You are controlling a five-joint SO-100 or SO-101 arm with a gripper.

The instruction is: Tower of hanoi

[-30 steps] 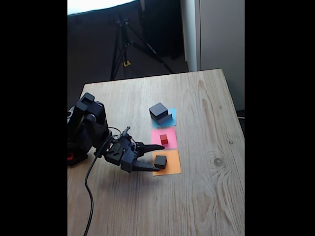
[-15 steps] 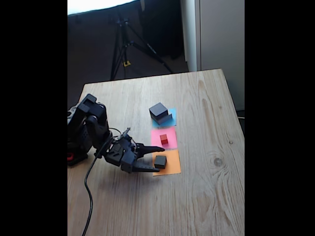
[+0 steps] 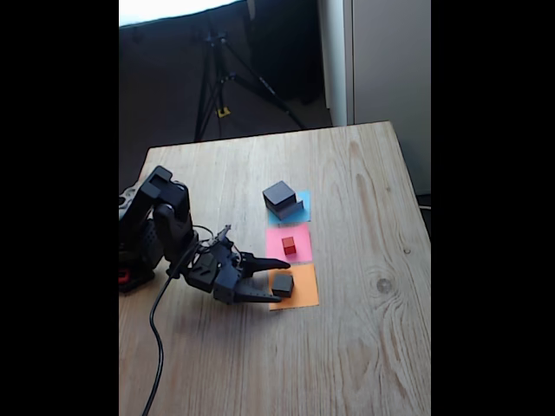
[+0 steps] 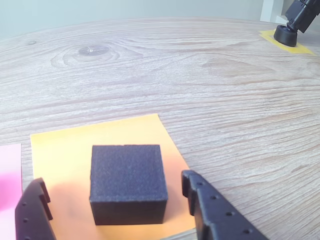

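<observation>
The small black cube [image 3: 283, 283] sits on an orange paper square [image 3: 303, 296]. My gripper [image 3: 277, 279] is open and low at the cube's left side. In the wrist view the cube [image 4: 128, 182] lies between my two fingers [image 4: 212, 212], with a gap on each side and nothing touching. The tiny red cube [image 3: 289, 245] stands on the pink square [image 3: 300, 235]. Farther back, on the blue square [image 3: 303, 208], the grey slab [image 3: 278, 192] rests on the black slab [image 3: 292, 209].
The arm's base [image 3: 134, 251] and its cable [image 3: 154, 338] occupy the table's left edge in the fixed view. A tripod [image 3: 217, 78] stands on the floor behind the table. A black foot on yellow tape [image 4: 287, 35] shows at the wrist view's top right.
The arm's upper link has leaned slightly toward the blocks. The gripper has stayed open at the black cube and has barely shifted. No block has moved.
</observation>
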